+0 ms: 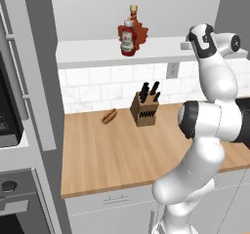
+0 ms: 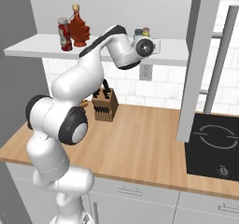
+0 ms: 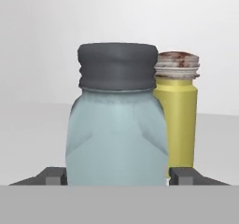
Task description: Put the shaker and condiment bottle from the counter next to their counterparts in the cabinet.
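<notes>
Nearly finished, by our reading. On the cabinet (image 1: 88, 52) shelf, the condiment bottle (image 1: 128, 39) stands just in front of the maple-leaf bottle (image 1: 137, 27). In the hand view, the shaker (image 3: 116, 125) stands upright on the shelf between the two fingertips (image 3: 55, 175), just beside the yellowish shaker (image 3: 179, 115). Our gripper (image 3: 116, 177) has its jaws set either side of the glass; whether they grip it or have let go, we cannot tell. Only backing away seems left. On the counter (image 1: 122, 155) we see a knife block (image 1: 145, 109) and a hot dog (image 1: 109, 116).

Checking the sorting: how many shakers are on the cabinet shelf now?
2. The pale blue-grey shaker stands upright between the jaws. The yellowish-olive shaker stands close beside it; both sit at the shelf's right end behind the wrist.
</notes>
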You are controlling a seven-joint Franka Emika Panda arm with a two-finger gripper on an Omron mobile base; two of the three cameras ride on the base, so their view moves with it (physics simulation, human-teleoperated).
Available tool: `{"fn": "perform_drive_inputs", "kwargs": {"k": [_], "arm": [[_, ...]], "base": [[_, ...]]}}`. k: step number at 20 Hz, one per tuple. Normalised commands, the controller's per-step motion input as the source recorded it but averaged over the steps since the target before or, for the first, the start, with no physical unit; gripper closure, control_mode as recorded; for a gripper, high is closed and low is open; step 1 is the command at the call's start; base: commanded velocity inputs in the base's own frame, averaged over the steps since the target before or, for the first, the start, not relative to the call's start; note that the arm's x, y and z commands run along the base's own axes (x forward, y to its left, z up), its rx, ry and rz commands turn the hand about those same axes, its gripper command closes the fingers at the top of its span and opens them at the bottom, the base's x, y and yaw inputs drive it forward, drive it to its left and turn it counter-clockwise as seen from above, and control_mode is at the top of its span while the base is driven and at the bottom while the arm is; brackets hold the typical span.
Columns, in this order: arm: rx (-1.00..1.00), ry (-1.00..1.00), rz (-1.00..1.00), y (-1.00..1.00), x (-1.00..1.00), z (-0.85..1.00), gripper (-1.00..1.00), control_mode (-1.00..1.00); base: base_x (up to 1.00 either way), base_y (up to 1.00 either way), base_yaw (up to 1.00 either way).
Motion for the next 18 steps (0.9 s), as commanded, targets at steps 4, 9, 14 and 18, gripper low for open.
{"fn": "perform_drive_inputs", "kwargs": {"k": [4,9,14,18], "arm": [[0.0,0.0,-0.06,-0.02,0.0,-0.1,-1.0,-1.0],[0.0,0.0,-0.07,-0.1,-0.04,-0.02,-1.0,-1.0],[0.0,0.0,-0.08,-0.17,-0.16,0.0,-1.0,-1.0],[0.0,0.0,-0.06,-0.1,-0.32,0.0,-1.0,-1.0]], "base": [[0.0,0.0,0.0],[0.0,0.0,0.0],[0.0,0.0,0.0],[0.0,0.0,0.0]]}}
